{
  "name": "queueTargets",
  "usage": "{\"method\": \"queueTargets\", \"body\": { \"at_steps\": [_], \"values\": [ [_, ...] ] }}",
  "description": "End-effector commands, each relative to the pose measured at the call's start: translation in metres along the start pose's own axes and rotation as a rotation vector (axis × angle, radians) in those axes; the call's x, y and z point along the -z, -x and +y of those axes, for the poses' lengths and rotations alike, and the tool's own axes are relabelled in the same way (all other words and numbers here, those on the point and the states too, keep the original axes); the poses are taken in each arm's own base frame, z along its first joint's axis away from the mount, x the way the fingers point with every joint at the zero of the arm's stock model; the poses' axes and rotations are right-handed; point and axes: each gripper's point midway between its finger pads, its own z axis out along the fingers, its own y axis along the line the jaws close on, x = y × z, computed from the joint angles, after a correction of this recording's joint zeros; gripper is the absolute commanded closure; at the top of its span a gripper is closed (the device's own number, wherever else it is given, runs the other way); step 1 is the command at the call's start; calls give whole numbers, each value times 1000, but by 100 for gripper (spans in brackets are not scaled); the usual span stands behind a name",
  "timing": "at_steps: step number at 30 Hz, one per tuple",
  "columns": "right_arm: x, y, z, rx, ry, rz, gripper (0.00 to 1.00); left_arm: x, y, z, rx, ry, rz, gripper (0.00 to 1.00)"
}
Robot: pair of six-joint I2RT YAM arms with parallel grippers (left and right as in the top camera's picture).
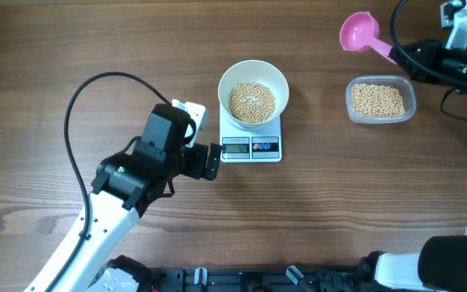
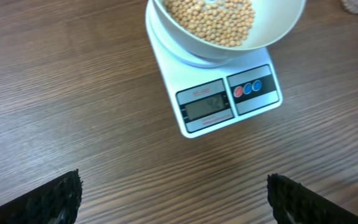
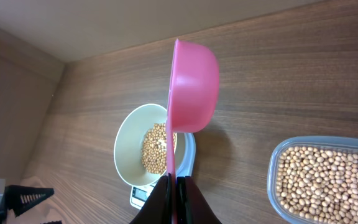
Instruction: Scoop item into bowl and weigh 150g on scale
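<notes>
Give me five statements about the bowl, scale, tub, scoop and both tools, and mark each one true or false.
1. The bowl sits on the scale. True.
2. The bowl is empty. False: it holds a heap of beans.
3. The right tool is shut on the handle of the pink scoop. True.
4. The left tool grips the scale. False: it stands open beside the scale and holds nothing.
5. The clear tub has beans in it. True.
</notes>
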Motion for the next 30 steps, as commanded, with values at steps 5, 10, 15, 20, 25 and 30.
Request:
{"method": "queueTargets", "body": {
  "at_steps": [5, 10, 15, 20, 25, 30],
  "values": [
    [8, 7, 6, 39, -7, -26, 96, 2, 3, -18, -19, -97, -7, 0],
    [8, 7, 6, 39, -7, -25, 96, 2, 2, -22, -26, -120, -3, 0],
    [8, 6, 6, 37, -7, -24, 96, 2, 2, -22, -33, -120, -4, 0],
    [9, 3, -10, 29, -101, -8, 96, 2, 2, -21, -33, -116, -4, 0],
    [18, -6, -51, 7, -345, 35, 96, 2, 2, -21, -34, -117, -4, 0],
    [43, -21, -96, -12, -648, 104, 96, 2, 2, -21, -33, -116, -4, 0]
  ]
}}
